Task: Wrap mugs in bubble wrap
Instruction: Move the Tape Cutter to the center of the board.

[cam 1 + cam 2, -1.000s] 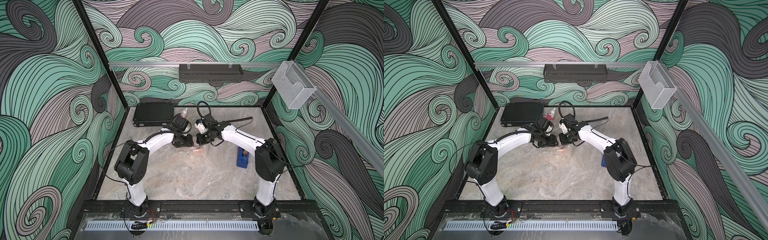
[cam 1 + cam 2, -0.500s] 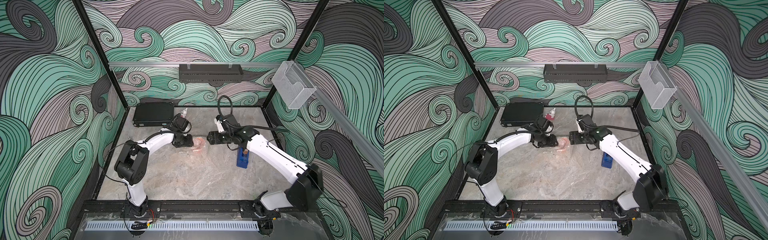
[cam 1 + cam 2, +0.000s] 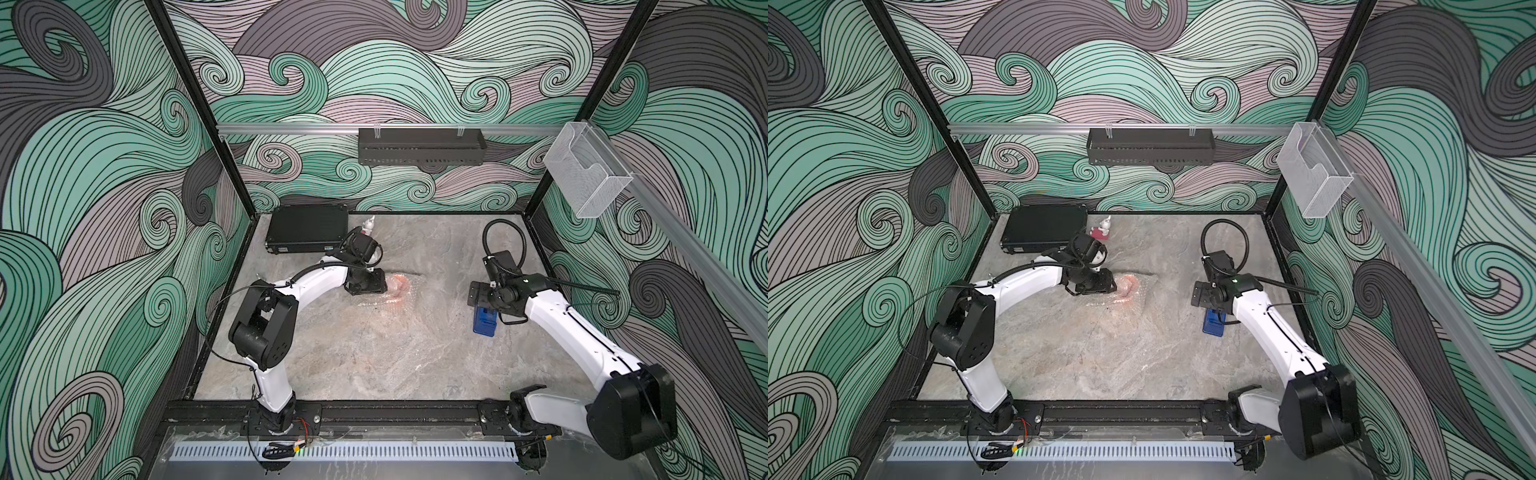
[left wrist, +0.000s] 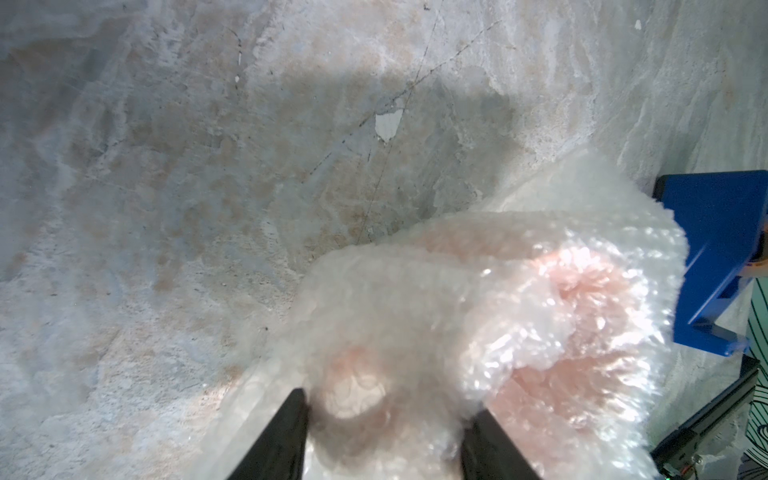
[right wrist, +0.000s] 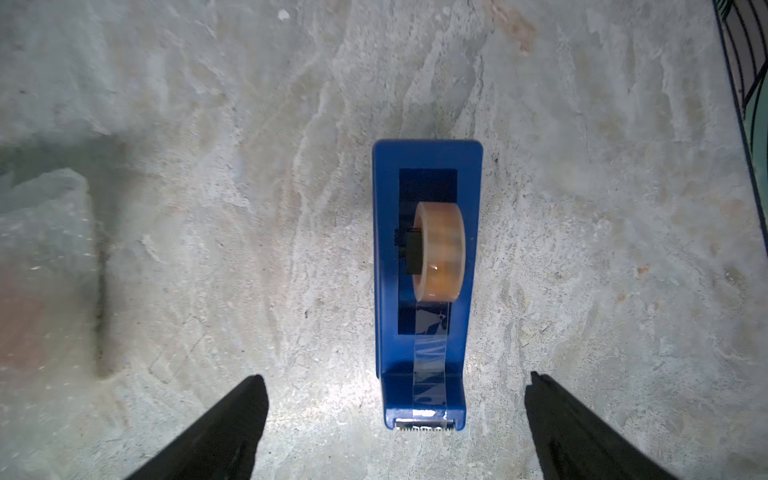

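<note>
The left pincer (image 4: pixel 384 399), part-closed, pinches the mug (image 4: pixel 582 291) through the bubble wrap (image 4: pixel 395 282) shrouding it, a pale pink bundle on the bench (image 3: pixel 374 353). The right pincer (image 5: pixel 397 376), spread wide, hovers above the blue tape dispenser (image 5: pixel 386 249), touching nothing. The 2 pincers are well apart.

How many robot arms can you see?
2. The left white-and-black robot arm is at the orange ceramic mug bundled in clear bubble wrap; the right white-and-black robot arm hovers above the blue plastic tape dispenser.
</note>
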